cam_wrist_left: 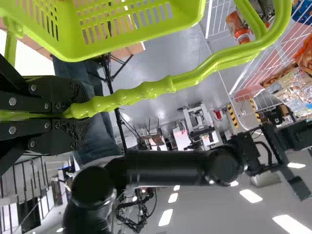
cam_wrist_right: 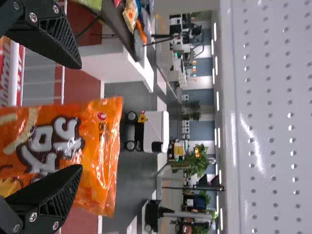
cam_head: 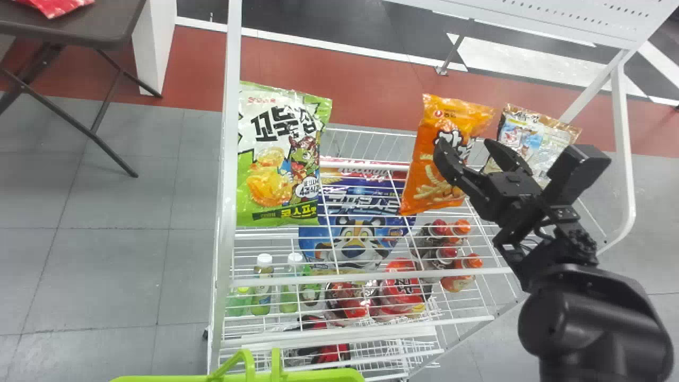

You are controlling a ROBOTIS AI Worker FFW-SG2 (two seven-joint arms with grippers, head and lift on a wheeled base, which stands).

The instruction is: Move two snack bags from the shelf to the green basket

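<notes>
Head view: the right pincer (cam_head: 467,146) is at two o'clock, set wide, by the orange snack bag (cam_head: 437,175), which stands upright on the white wire shelf (cam_head: 371,277). A green-and-white snack bag (cam_head: 281,159) stands at ten o'clock; a brown-edged snack bag (cam_head: 536,135) is just beyond the pincer, between two and three o'clock. The green basket (cam_head: 318,374) shows its rim at seven to six o'clock. Left wrist view: the left pincer (cam_wrist_left: 80,111) is clamped on the basket's handle (cam_wrist_left: 156,87). Right wrist view: the right pincer's tips are well apart, the orange bag ahead; contact cannot be determined.
</notes>
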